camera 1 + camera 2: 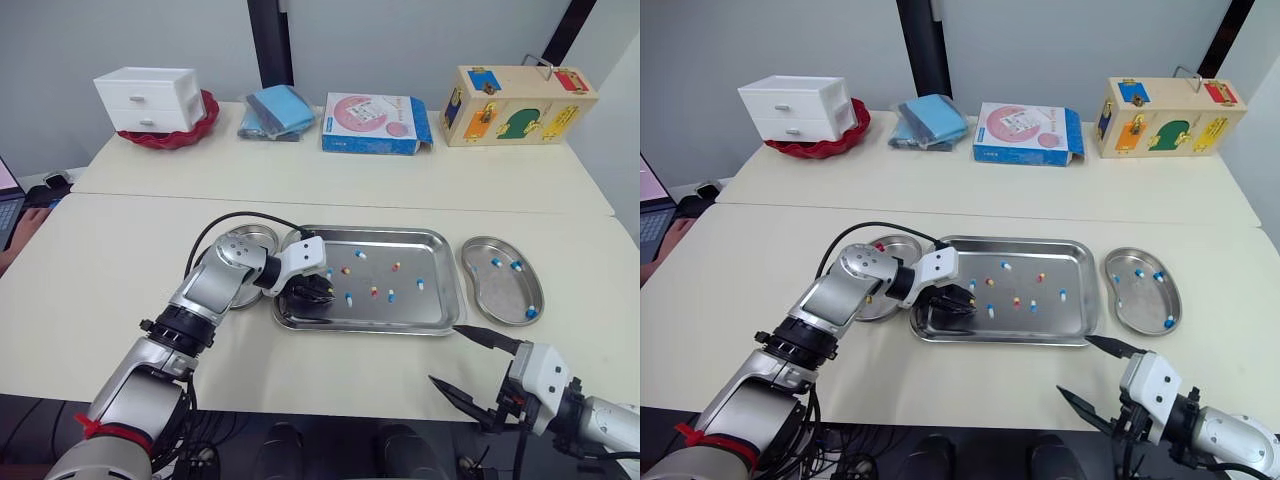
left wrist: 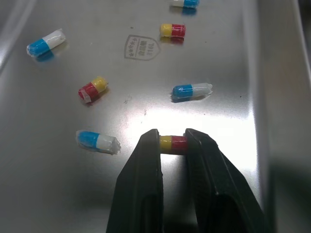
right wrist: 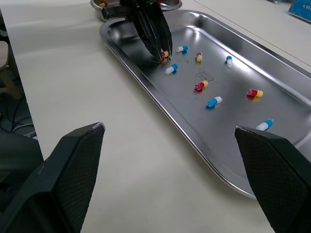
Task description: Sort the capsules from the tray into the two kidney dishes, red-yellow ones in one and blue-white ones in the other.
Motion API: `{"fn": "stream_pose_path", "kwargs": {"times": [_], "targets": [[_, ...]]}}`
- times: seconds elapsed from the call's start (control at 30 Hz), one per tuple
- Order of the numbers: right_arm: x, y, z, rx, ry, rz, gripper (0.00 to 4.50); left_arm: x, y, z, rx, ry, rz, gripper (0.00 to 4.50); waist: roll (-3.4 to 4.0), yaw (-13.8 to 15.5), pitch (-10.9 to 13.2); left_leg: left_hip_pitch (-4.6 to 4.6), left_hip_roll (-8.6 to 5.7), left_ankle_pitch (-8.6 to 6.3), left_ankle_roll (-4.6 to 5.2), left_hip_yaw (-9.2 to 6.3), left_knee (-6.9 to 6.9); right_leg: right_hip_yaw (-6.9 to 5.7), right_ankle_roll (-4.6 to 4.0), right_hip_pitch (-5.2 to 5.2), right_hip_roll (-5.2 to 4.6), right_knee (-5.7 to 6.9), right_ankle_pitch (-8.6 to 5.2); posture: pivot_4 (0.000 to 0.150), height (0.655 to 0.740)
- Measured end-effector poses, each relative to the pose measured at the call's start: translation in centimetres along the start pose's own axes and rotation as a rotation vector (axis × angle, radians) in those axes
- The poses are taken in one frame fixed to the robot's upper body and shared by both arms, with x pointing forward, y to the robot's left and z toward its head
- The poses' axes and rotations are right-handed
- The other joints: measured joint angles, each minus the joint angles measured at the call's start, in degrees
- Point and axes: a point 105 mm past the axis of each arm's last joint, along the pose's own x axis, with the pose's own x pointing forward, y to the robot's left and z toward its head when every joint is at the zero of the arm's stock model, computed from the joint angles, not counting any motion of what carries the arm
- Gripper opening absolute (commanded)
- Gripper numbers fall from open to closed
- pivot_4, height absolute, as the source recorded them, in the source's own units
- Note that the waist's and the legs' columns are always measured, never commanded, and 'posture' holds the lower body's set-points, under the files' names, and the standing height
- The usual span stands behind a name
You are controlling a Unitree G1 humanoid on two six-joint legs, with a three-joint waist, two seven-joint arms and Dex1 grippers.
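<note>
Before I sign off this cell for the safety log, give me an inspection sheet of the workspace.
Surface: pale table, dry, no spills seen.
Job's things: tray holds loose capsules of both colours; right kidney dish holds three blue-white capsules; left kidney dish is partly hidden by the arm.
Clutter: drawer unit on a red bowl, blue packets, box, wooden lock box, all on the far table.
Grippers: left gripper shut on a red-yellow capsule in the tray; right gripper open, at the near table edge.
Cables: black cable arching over the left arm.
Surroundings: laptop at the left edge.
</note>
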Motion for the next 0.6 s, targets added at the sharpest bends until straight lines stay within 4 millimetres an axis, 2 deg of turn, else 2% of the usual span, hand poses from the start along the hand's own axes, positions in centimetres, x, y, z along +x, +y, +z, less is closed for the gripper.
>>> {"fn": "stream_pose_path", "kwargs": {"times": [0.1, 0.2, 0.3, 0.47, 0.6], "targets": [[0.1, -0.1, 0.2, -0.009, -0.006, 0.0, 4.5, -1.1, -0.1, 0.8, 0.0, -0.028, 0.011, 0.4, 0.0, 0.0, 0.0, -0.01, 0.01, 0.0, 0.0, 0.0, 0.0, 0.0, 0.0, -0.02, 0.0, 0.01, 0.0, 0.15, 0.74], [0.3, -0.3, 0.4, -0.023, -0.013, 0.003, 4.5, -3.8, 0.2, 1.9, -0.005, -0.066, 0.074, 0.4, 0.0, -0.1, 0.0, 0.01, 0.02, 0.0, 0.0, 0.0, -0.01, 0.0, 0.0, -0.02, 0.0, 0.02, 0.0, 0.15, 0.74], [0.5, -0.2, 0.6, -0.045, -0.025, 0.023, 4.5, -7.0, 0.3, 2.0, -0.05, -0.09, 0.16, 0.4, 0.02, -0.3, 0.0, 0.02, 0.04, 0.0, 0.0, 0.01, -0.02, 0.01, 0.0, -0.03, 0.0, 0.02, 0.0, 0.15, 0.74], [1.6, -0.1, 1.0, -0.086, -0.053, 0.067, 4.5, -12.0, 0.3, -0.2, -0.251, -0.12, 0.369, 0.4, 0.03, -0.2, 0.0, 0.03, 0.05, 0.0, 0.0, 0.0, -0.01, 0.0, 0.0, -0.02, 0.0, 0.03, 0.0, 0.15, 0.74], [2.2, 0.1, 0.9, -0.087, -0.069, 0.1, 4.5, -14.3, -0.5, -3.0, -0.368, -0.096, 0.503, 0.4, 0.03, -0.1, 0.0, 0.02, 0.05, 0.0, 0.0, 0.0, -0.02, -0.01, 0.0, -0.04, -0.01, 0.02, -0.01, 0.15, 0.74]]}}
